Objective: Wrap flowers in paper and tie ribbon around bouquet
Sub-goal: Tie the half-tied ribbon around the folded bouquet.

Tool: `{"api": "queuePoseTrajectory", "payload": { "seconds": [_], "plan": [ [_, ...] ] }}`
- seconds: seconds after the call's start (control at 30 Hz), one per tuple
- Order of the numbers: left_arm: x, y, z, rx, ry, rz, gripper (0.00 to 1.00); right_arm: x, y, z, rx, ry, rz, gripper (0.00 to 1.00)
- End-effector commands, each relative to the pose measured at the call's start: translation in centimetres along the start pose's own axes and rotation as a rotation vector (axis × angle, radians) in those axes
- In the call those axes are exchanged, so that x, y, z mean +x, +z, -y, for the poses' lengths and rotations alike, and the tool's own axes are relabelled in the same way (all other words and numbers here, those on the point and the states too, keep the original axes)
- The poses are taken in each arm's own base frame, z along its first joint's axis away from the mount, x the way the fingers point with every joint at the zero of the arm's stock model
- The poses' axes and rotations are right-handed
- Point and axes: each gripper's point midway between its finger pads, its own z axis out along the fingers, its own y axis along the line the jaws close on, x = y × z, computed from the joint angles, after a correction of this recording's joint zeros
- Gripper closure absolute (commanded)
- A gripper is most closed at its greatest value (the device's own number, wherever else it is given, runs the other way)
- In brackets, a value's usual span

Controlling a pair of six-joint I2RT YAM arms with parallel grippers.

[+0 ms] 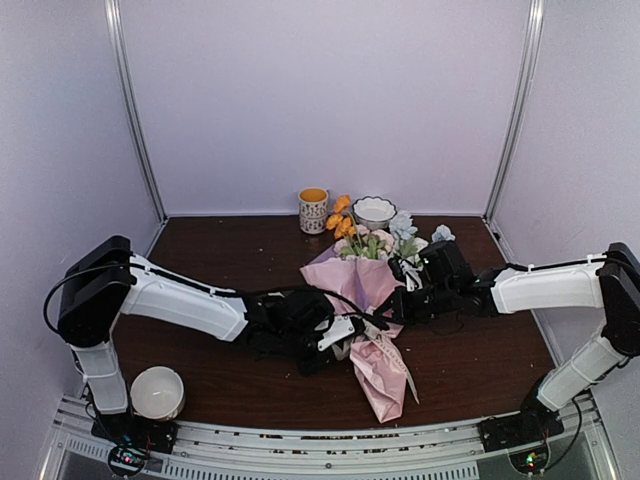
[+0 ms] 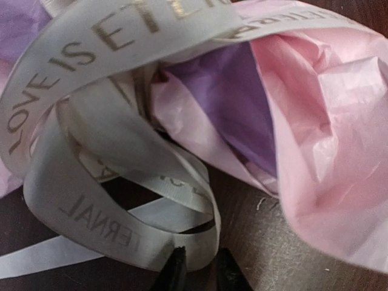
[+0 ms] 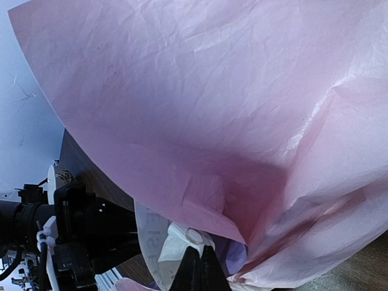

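Note:
The bouquet [image 1: 365,285] lies mid-table. Its flowers [image 1: 375,240] point to the back and its pink paper [image 1: 385,375] tapers toward the front. My left gripper [image 1: 345,335] sits at the cone's left side. In the left wrist view the cream ribbon [image 2: 91,157], printed with lettering, loops beside the paper [image 2: 327,139]. One bend of the ribbon lies, not yet pinched, between the left gripper's [image 2: 203,273] narrowed fingertips [image 2: 174,270]. My right gripper [image 1: 405,300] reaches in from the right. It [image 3: 203,267] is shut under the paper [image 3: 200,103], with a crumpled bit of ribbon [image 3: 182,239] at its tips.
A patterned mug [image 1: 313,210] and a white bowl [image 1: 374,211] stand at the back behind the flowers. Another white bowl [image 1: 158,392] sits front left by the left arm's base. The left arm's black wrist [image 3: 73,224] is close beside the right gripper.

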Motion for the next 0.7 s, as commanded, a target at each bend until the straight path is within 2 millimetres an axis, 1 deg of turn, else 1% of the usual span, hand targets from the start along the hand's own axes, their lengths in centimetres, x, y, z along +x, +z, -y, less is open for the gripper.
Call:
{"api": "queuePoseTrajectory", "payload": {
  "seconds": [0.0, 0.07, 0.23, 0.3, 0.37, 0.4, 0.43, 0.5, 0.53, 0.6, 0.67],
  "plan": [
    [-1.4, -1.2, -0.2, -0.002, 0.002, 0.067, 0.91, 0.2, -0.1, 0.2, 0.009, -0.024, 0.007, 1.0],
    [-1.4, -1.2, -0.3, -0.001, 0.001, 0.062, 1.0, 0.2, -0.1, 0.2, 0.01, -0.023, 0.006, 1.0],
    [-1.5, -1.6, -0.6, -0.006, -0.013, 0.071, 1.0, 0.2, -0.4, 0.2, 0.015, -0.031, 0.009, 1.0],
    [-1.6, -2.0, -1.0, -0.014, -0.026, 0.082, 1.0, 0.2, -0.5, 0.3, 0.022, -0.034, 0.008, 1.0],
    [-1.6, -2.3, -0.9, 0.007, -0.031, 0.09, 1.0, 0.3, -0.6, 0.3, 0.023, -0.036, 0.007, 1.0],
    [-1.6, -2.5, -0.7, 0.02, -0.033, 0.093, 0.89, 0.3, -0.6, 0.4, 0.024, -0.035, 0.006, 1.0],
    [-1.7, -2.6, -0.5, 0.034, -0.036, 0.095, 0.68, 0.4, -0.5, 0.4, 0.023, -0.037, 0.003, 1.0],
    [-1.9, -2.8, -0.5, 0.038, -0.066, 0.098, 0.15, 0.4, -0.5, 0.4, 0.023, -0.036, 0.002, 1.0],
    [-1.9, -2.8, -0.5, 0.037, -0.078, 0.099, 0.04, 0.4, -0.5, 0.4, 0.023, -0.036, 0.001, 1.0],
    [-1.8, -2.9, -0.9, 0.025, -0.101, 0.109, 0.02, 0.4, -0.5, 0.4, 0.021, -0.035, 0.005, 1.0],
    [-1.5, -2.4, -1.4, 0.032, -0.117, 0.111, 0.02, 0.3, -0.5, 0.3, 0.017, -0.035, 0.006, 1.0]
  ]
}}
